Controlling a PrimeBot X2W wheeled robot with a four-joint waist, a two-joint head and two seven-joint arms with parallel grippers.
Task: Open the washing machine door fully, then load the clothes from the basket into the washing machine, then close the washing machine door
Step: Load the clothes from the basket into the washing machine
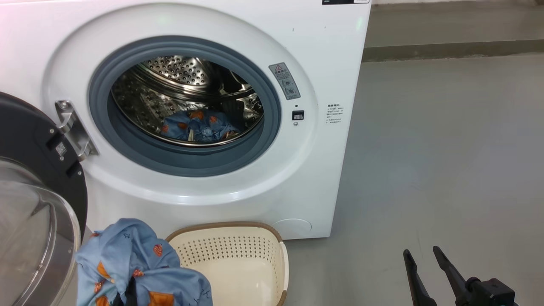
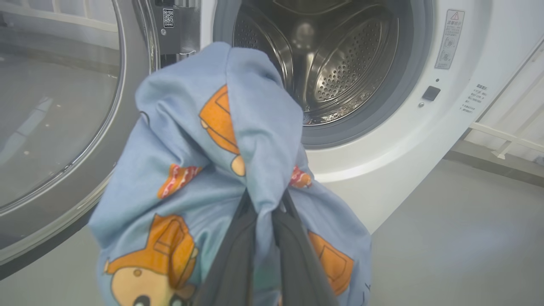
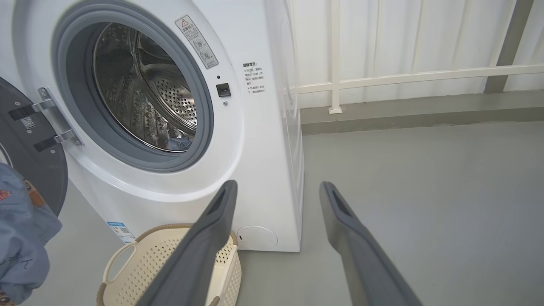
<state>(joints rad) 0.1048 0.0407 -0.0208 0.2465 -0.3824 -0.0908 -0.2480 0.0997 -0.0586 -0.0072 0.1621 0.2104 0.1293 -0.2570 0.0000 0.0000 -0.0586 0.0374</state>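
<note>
The washing machine [image 1: 331,63] stands with its door [image 1: 38,140] swung wide open to the left. A piece of the light blue printed clothes [image 1: 199,125] lies in the steel drum. My left gripper [image 2: 265,204] is shut on another bundle of the clothes [image 2: 221,140], held up in front of the door glass, left of and below the drum opening. That bundle also hangs at the lower left of the head view, above the basket's [image 1: 238,225] left end. The basket's visible inside is bare. My right gripper [image 1: 421,250] hovers open over the floor to the right, nothing between its fingers.
Grey floor [image 1: 446,148] stretches to the right of the machine. A white railing [image 3: 403,78] and a low kerb run behind it. The open door [image 2: 55,127] takes up the space on the left. The basket [image 3: 144,259] stands against the machine's front base.
</note>
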